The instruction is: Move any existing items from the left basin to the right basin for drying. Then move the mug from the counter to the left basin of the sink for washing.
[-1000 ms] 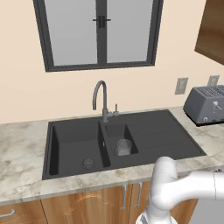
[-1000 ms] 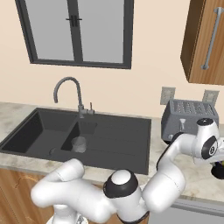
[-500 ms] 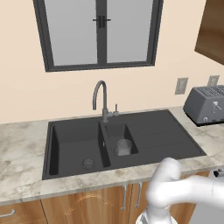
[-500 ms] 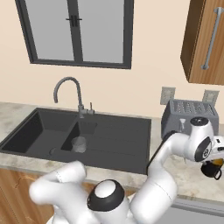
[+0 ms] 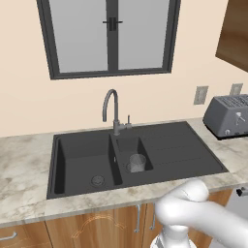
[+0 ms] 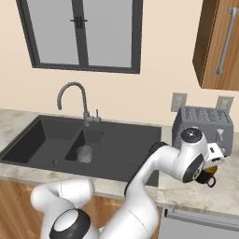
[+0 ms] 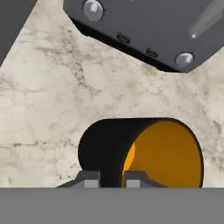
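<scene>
Marbled counter (image 7: pixel 52 87) by the toaster (image 6: pixel 203 122) lies under your gripper (image 7: pixel 111 178), which pinches the mug (image 7: pixel 144 151) by its rim wall. You see the glass (image 5: pixel 137 162) already in the right basin (image 5: pixel 130 145), so the left basin (image 5: pixel 82 162) is free for washing.

A home kitchen. Beige-and-grey marbled stone counter (image 5: pixel 29 164) over wooden cabinets (image 5: pixel 97 227), with a matte-black double-bowl sink (image 5: pixel 169 145), ribbed drainboard and curved grey gooseneck tap (image 5: pixel 111 109) set into it. Dark-framed window (image 5: pixel 111 36) on the cream wall above the tap. Grey toaster (image 6: pixel 203 128) beside wall sockets (image 6: pixel 178 101). Wooden wall cupboard (image 6: pixel 219 44) with a metal bar handle overhead.
</scene>
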{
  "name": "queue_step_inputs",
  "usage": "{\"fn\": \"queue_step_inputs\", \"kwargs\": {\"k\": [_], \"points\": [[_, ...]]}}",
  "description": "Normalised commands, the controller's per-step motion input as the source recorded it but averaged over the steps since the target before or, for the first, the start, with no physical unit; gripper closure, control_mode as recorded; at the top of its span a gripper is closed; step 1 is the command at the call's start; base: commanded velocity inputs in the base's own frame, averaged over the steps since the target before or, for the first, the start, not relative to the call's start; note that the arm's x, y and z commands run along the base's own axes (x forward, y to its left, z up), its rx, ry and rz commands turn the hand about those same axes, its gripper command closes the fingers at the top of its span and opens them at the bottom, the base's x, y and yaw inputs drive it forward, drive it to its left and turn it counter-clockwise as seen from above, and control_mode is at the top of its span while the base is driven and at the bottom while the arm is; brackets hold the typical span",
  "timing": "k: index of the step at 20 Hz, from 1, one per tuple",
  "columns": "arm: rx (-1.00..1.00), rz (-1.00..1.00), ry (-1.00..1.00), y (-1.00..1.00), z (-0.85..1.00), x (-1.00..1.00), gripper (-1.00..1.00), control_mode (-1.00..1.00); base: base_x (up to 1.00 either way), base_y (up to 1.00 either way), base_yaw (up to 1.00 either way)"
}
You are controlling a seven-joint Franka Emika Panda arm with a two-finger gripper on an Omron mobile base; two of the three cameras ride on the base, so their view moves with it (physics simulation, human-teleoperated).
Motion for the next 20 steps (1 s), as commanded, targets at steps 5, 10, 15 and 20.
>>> {"fn": "queue_step_inputs", "kwargs": {"k": [5, 10, 15, 20], "points": [[0.00, 0.19, -0.03, 0.96, 0.80, -0.30, 1.00, -1.00, 0.00, 0.00, 0.00], [-0.01, 0.23, 0.04, 1.00, 0.82, -0.10, 1.00, -1.00, 0.00, 0.00, 0.00], [-0.04, 0.25, 0.14, 1.00, 0.66, 0.00, 1.00, -1.00, 0.00, 0.00, 0.00], [-0.04, 0.30, 0.19, 1.00, 0.25, 0.00, 1.00, -1.00, 0.00, 0.00, 0.00]]}}
